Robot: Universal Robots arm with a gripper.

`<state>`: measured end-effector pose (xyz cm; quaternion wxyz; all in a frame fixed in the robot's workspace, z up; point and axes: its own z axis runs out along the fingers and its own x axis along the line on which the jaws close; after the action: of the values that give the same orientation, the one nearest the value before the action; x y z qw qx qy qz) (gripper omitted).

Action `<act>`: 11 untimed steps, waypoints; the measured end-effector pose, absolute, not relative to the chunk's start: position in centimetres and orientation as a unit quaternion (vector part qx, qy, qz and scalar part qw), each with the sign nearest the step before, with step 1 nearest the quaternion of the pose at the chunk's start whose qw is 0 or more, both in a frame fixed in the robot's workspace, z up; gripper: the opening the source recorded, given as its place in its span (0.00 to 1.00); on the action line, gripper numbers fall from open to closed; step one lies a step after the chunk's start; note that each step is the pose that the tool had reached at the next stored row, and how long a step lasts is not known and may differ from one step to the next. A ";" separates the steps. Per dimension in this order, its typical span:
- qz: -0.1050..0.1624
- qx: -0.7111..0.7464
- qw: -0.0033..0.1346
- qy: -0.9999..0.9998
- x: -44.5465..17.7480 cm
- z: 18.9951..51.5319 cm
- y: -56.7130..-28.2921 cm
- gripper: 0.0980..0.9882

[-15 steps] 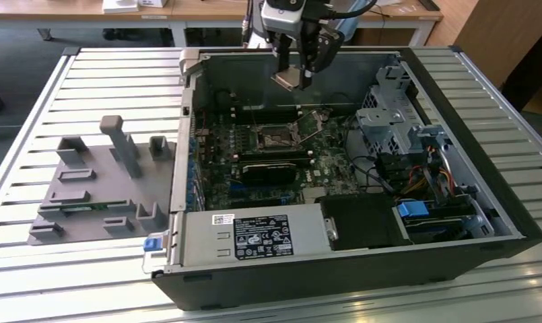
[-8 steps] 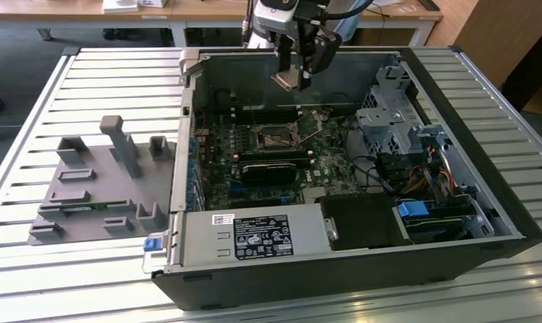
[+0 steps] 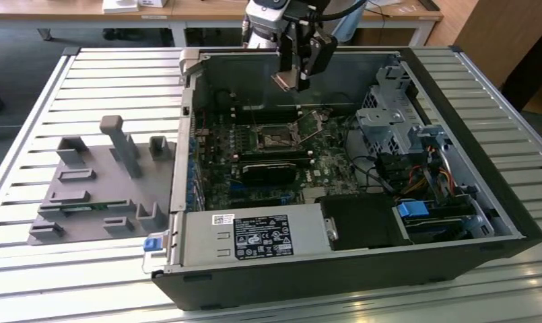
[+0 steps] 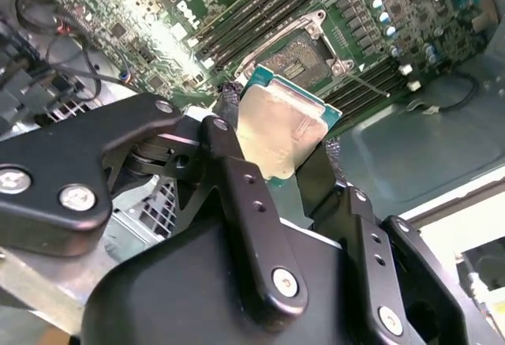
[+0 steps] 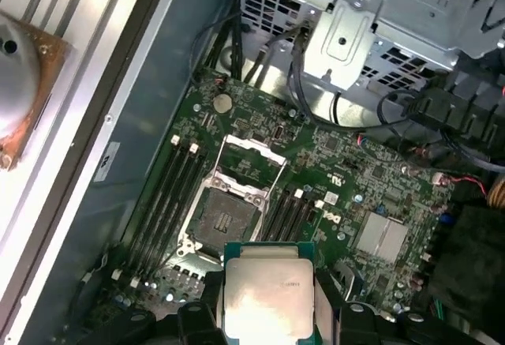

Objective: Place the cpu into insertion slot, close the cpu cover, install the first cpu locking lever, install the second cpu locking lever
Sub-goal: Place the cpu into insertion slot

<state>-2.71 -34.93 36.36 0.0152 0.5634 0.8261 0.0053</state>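
Second wrist view shows the gripper (image 4: 278, 146) clamped on the cpu (image 4: 284, 120) by two opposite edges, its underside unobstructed, held aloft well clear of the bare insertion slot (image 4: 296, 61), whose cpu cover (image 5: 256, 146), in the first wrist view, stands swung open, seemingly to admit it.

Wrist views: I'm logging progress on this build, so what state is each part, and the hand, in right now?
cpu, gripped in the hand, not seated.
insertion slot, empty and uncovered.
cpu cover, flipped open.
hand, shut on the cpu.
computer case, side open.
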 end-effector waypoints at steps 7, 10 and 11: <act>0.004 0.610 0.016 0.792 -2.7 36.2 -34.9 0.50; 0.004 0.630 0.016 0.777 -2.7 36.1 -34.9 0.50; 0.004 0.635 0.016 0.772 -2.7 36.1 -34.9 0.50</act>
<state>-2.71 -34.92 36.10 0.0157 0.6353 0.7721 0.0039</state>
